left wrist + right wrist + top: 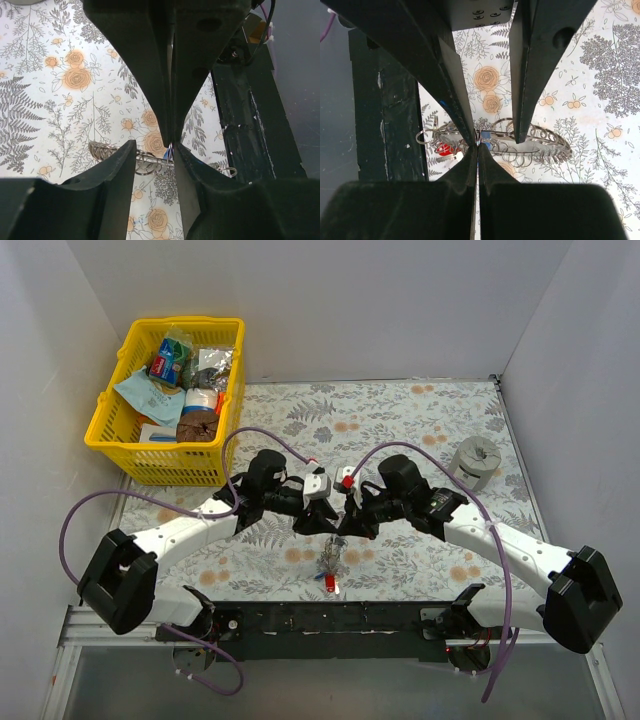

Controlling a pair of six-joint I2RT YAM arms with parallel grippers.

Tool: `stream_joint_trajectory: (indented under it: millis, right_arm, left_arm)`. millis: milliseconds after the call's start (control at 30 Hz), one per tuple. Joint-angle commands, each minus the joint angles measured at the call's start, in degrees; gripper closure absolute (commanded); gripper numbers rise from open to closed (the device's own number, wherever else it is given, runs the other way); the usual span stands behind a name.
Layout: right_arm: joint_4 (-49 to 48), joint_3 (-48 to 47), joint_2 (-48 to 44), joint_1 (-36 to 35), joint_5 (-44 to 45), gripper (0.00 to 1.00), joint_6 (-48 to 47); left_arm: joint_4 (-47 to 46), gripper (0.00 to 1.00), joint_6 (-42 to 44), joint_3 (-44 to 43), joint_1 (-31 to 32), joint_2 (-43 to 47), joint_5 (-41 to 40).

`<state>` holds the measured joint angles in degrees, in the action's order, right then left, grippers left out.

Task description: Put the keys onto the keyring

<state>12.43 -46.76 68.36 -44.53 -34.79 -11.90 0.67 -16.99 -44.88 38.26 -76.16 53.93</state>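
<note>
Two white arms reach inward from either side in the top view, elbows bent, and meet nose to nose over the floral-printed tablecloth. The black left gripper and the black right gripper nearly touch. Just below their tips, toward the arm bases, shows the thin, silvery, beaded keyring, with a tiny red-headed key at its near end.

From the left wrist, the left gripper has its smooth, wedge-shaped fingers apart. They straddle the keyring, whose bumpy, coil-like wire shows left of the fingers and runs on across the gap. The right gripper comes in from above with its two flat fingers pressed together. A speck of the blue-headed key shows at their tips.

From the right wrist, the right gripper is pinched tight with no gap. Its tips meet where the keyring wire and the blue-headed key cross; which of the two it nips cannot be told. The red-headed key sits just left of the tips. Opposite, the left gripper spreads its fingers to either side of the blue plastic head.
</note>
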Motion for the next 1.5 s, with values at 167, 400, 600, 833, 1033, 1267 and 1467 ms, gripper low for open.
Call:
stream_joint_trajectory:
  millis: [167, 400, 600, 833, 1033, 1267, 1467]
  right_arm:
    - [-2.8, -1.9, -1.0, -0.4, -0.6, 0.99, -0.5]
    - [-3.4, -2.0, -1.5, -0.4, 0.1, 0.99, -0.1]
    - [-6.7, 0.2, -4.3, -0.3, 3.4, 0.79, 2.2]
    - [-10.1, 4.1, -10.3, 0.4, 6.1, 0.48, 4.8]
    - [-11.9, 6.2, -13.7, 1.0, 5.2, 0.46, 5.0]
    - [-13.5, 7.6, -13.8, 1.6, 3.6, 0.5, 4.0]
    - [-14.8, 8.7, -14.2, 2.2, 5.7, 0.51, 3.9]
  left_arm:
    - [3.1, 0.83, 1.9, -2.7, 1.4, -1.4, -0.3]
    - [4.3, 1.0, 2.8, -3.4, 1.5, -2.3, 1.0]
    - [-0.3, 1.0, -0.1, -1.3, 1.5, 0.4, -1.6]
    - [-14.6, 1.0, -8.4, 4.4, 1.4, 5.3, -5.8]
    - [-23.9, 1.0, -13.9, 7.5, 0.9, 8.7, -7.4]
    - [-35.5, 1.0, -20.3, 10.5, -1.1, 10.7, -3.8]
    - [-46.7, 1.0, -25.6, 14.6, -2.5, 12.3, -1.2]
